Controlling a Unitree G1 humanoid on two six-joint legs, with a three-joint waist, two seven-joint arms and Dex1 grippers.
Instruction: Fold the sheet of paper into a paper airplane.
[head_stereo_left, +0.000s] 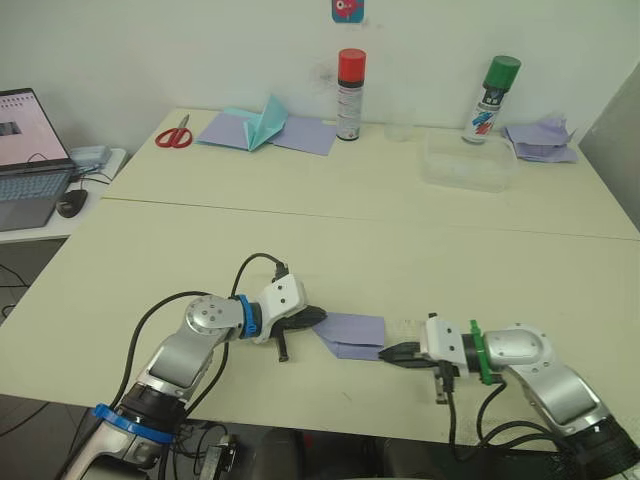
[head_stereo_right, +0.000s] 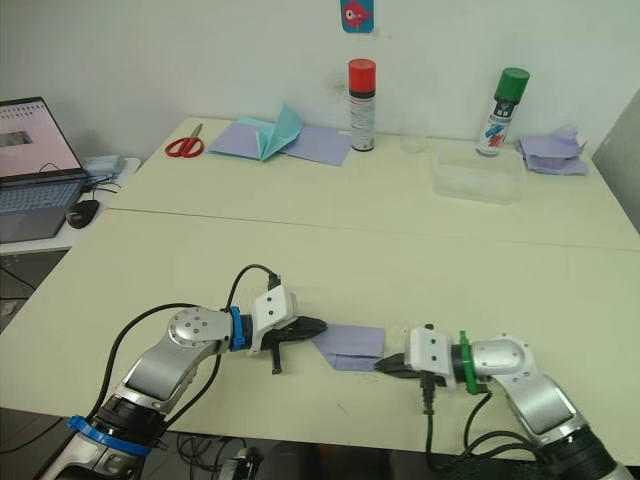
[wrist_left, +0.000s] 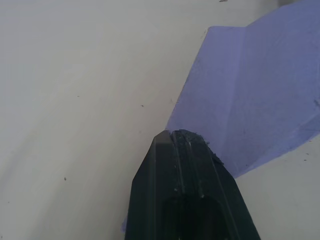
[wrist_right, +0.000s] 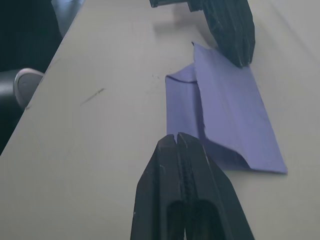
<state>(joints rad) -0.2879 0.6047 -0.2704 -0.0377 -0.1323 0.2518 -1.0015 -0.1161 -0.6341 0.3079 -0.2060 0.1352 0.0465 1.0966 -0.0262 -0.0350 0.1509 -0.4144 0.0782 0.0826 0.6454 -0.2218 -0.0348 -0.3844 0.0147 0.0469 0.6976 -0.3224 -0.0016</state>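
Now the left gripper (head_stereo_left: 318, 318) is lying low on the table (head_stereo_left: 400, 250), its two black fingers pressed together with the tip sitting on the left corner of the sheet of paper (head_stereo_left: 352, 335). The right gripper (head_stereo_left: 391, 353) is pointing at the sheet's lower right edge with its fingers also pressed together, holding nothing, and it is just beside the paper; whether it is touching it I cannot tell.

The sheet is lying in the lower middle of the left eye view, between the two grippers, already folded into a small layered shape with a slanted left side.

I judge the risk is this: if the left tip is pushing sideways, the thin paper may be sliding or wrinkling instead of creasing. If the right tip is pressing off the fold line, the flap may be springing open or the crease may go crooked.

The red-capped can (head_stereo_left: 351, 95) and the green-capped can (head_stereo_left: 495, 100) are carrying labels, but their writing is too small to read.
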